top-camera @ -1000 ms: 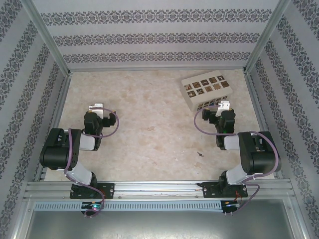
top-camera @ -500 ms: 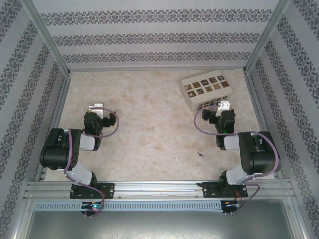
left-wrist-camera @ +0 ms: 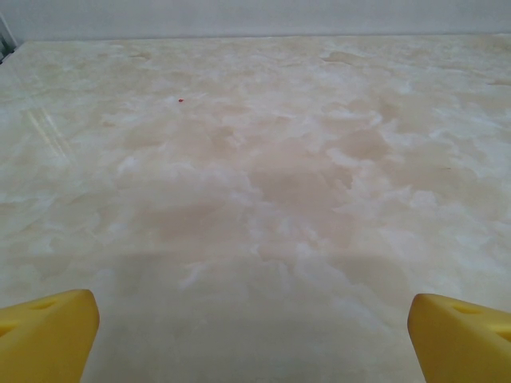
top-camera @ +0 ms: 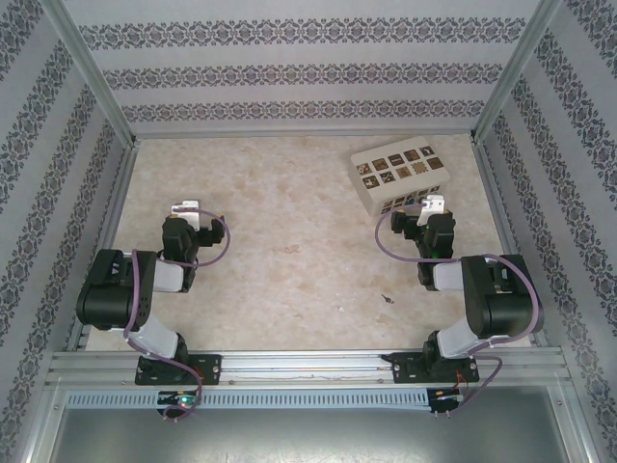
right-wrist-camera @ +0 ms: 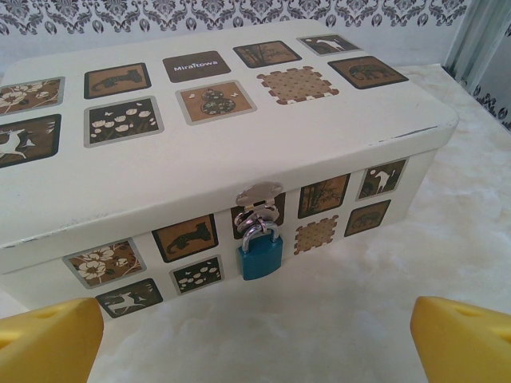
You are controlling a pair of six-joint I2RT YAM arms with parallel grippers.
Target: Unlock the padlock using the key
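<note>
The teal-blue padlock [right-wrist-camera: 259, 256] hangs by its silvery shackle from the hasp on the front wall of the cream box [right-wrist-camera: 200, 152], shackle closed. My right gripper [right-wrist-camera: 255, 351] is open just in front of it, its yellow fingertips [right-wrist-camera: 52, 339] low at either side with nothing between them. From above, the right gripper [top-camera: 431, 204] sits at the near side of the box [top-camera: 397, 172]. The key [top-camera: 387, 299] is a tiny dark sliver on the table, nearer the arm bases. My left gripper [top-camera: 185, 207] is open over bare table, fingertips [left-wrist-camera: 48, 335] wide apart.
Patterned walls and metal posts enclose the marbled table [top-camera: 289, 222] on three sides. A small white speck [top-camera: 339, 309] lies left of the key. A tiny red dot [left-wrist-camera: 180, 100] marks the table ahead of the left gripper.
</note>
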